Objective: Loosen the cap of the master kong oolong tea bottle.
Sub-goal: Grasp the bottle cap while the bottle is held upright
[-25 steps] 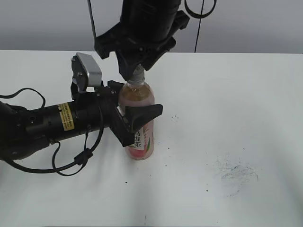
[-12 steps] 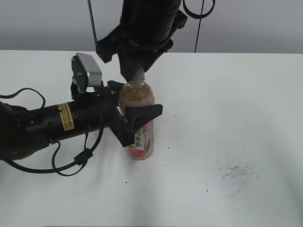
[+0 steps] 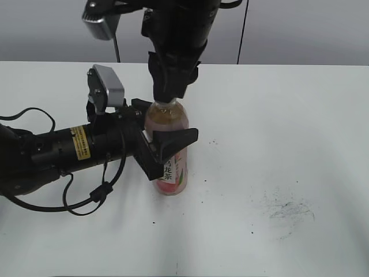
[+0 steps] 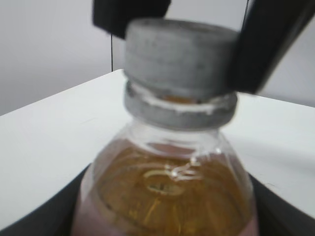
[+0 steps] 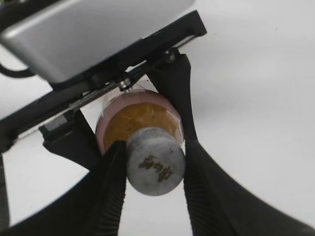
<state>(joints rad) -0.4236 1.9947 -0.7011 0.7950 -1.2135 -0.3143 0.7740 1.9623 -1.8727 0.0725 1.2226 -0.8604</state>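
Observation:
The master kong oolong tea bottle (image 3: 172, 173) stands upright on the white table (image 3: 277, 115), pale amber tea showing above its pink-and-white label. My left gripper (image 3: 167, 124) comes in from the left, its black jaws shut on the bottle's upper body. In the left wrist view the bottle's shoulder (image 4: 167, 187) fills the bottom. The light-grey cap (image 4: 179, 54) sits on the neck. My right gripper (image 5: 155, 169) reaches down from above, and its ribbed fingers (image 5: 110, 191) press on both sides of the cap (image 5: 155, 164). In the exterior view the right gripper (image 3: 168, 95) hides most of the cap.
The left arm's black body and looping cables (image 3: 86, 199) lie across the table's left side. Its silver wrist camera (image 3: 106, 86) stands just left of the bottle. Grey scuff marks (image 3: 285, 210) stain the table at the right. A grey wall runs behind.
The right gripper has turned about the bottle's axis and its jaws have narrowed onto the cap. The bottle and the left arm have stayed in place.

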